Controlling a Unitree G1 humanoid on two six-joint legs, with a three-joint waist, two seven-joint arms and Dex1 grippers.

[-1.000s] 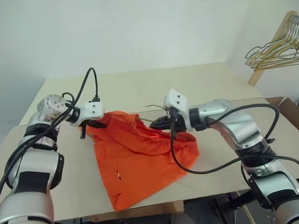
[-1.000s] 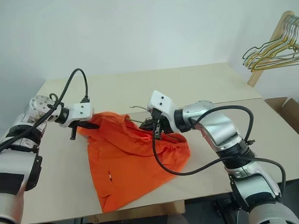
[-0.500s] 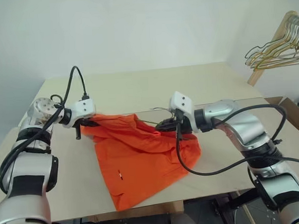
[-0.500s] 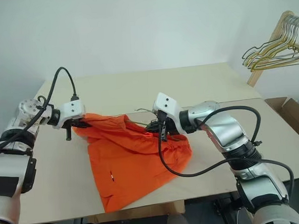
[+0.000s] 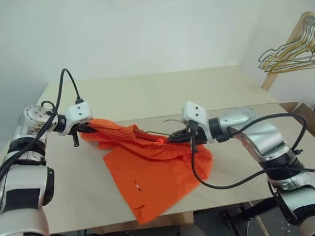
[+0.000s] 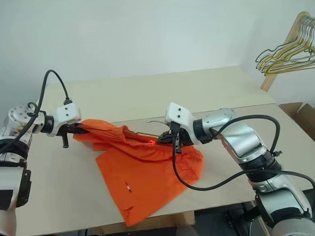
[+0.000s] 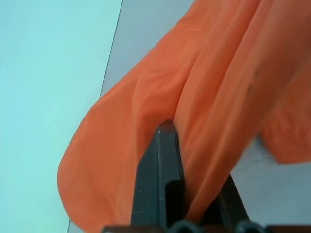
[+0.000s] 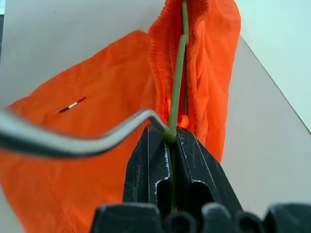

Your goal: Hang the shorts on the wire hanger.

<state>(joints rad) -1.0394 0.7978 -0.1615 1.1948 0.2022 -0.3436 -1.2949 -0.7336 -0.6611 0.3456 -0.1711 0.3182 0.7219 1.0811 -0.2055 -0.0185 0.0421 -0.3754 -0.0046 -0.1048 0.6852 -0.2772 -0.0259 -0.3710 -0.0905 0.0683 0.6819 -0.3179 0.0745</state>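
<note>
Between the arms, the shorts [image 5: 149, 165] now stretch wider; left jaws grip fabric, right jaws grip the wire hanger [image 8: 176, 82].

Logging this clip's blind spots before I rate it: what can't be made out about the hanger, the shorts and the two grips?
- Wire hanger: beyond the right gripper, shut on it, its triangle runs under the shorts; how far in is hidden by fabric.
- Left gripper: shut on the shorts; which part it pinches is lost in folds.
- Small mark on the shorts: too small to read in the eye views.
</note>
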